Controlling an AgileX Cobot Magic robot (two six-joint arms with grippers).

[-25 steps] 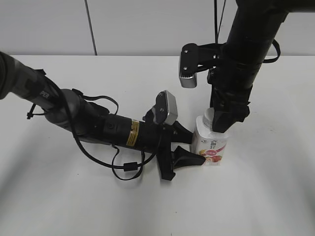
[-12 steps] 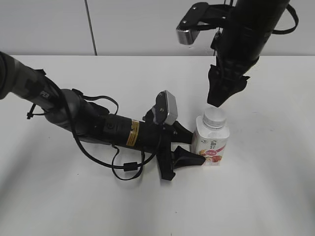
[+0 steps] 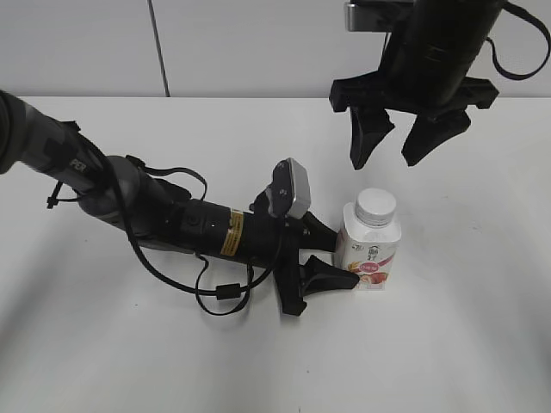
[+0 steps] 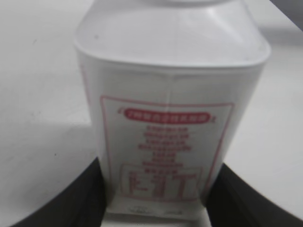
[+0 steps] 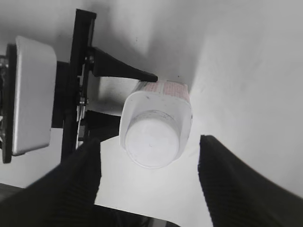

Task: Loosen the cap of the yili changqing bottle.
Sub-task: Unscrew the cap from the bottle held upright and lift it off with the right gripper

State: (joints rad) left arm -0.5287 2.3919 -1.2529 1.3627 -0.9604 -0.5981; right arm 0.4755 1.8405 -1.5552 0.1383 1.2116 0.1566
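My left pincer [image 3: 331,255] lies low along the table [image 3: 465,344], its two black fingers closed against the base of the yili changqing bottle [image 3: 368,251], one on each side. My left wrist view shows the bottle's back panel upright between them, red print blurred, so the brace looks sound.

The bottle stands just right of the middle of the table, at about 4 o'clock from my left wrist camera housing [image 3: 290,190]. The cap [image 3: 375,205] sits on the neck, white and round, and I cannot see any gap under it.

The change is on my right. A second ago my right pincer [image 3: 399,144] was down over the cap; half a second ago it had lifted off with its fingers open. Now it hangs well above, at about 12 to 1 o'clock from the cap, spread wide and holding nothing. In my right wrist view the cap [image 5: 152,138] shows between my two dark fingers [image 5: 227,184]. I judge one twist is finished and I am either resetting for another or done loosening; the pictures cannot say which.

The table is plain white and matte. Behind it stands a pale wall [image 3: 241,43] with two near-vertical seams.
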